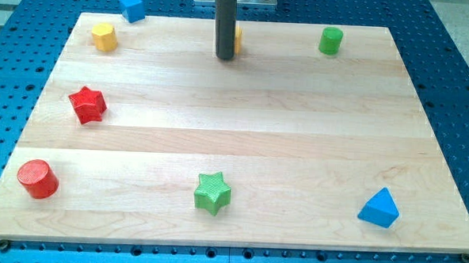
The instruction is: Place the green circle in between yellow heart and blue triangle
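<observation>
Pale wooden counter (242, 148) on blue perforated base. No hand, only my tip (225, 57), dark smooth rod, far centre, hiding most of yellow block (238, 39). Green circle (330, 40) far right, well apart from tip. Blue triangle (379, 208) near right. Ridged green star (212, 192) near centre.

Non-task blocks: blue cube (131, 6) and yellow hexagon (104, 36) top left; red star (87, 104), red cylinder (37, 178) left; green star (212, 193) bottom centre.

Middle of board: I see open wood.
Bottom edge: green star (212, 192) stands between red cylinder (37, 178) and blue triangle (379, 208).
</observation>
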Action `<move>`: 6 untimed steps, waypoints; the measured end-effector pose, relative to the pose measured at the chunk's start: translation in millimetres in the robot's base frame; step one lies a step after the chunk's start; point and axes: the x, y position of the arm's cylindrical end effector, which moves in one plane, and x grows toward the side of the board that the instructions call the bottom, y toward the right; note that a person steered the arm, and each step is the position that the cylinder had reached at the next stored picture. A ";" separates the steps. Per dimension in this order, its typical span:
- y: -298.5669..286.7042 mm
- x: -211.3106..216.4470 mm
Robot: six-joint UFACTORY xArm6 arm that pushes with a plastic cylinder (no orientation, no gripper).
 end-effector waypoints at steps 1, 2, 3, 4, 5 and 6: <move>-36.0 -8.3; -71.6 -45.5; -168.2 -45.5; -210.0 -54.2; -221.0 -76.0; -212.2 -71.7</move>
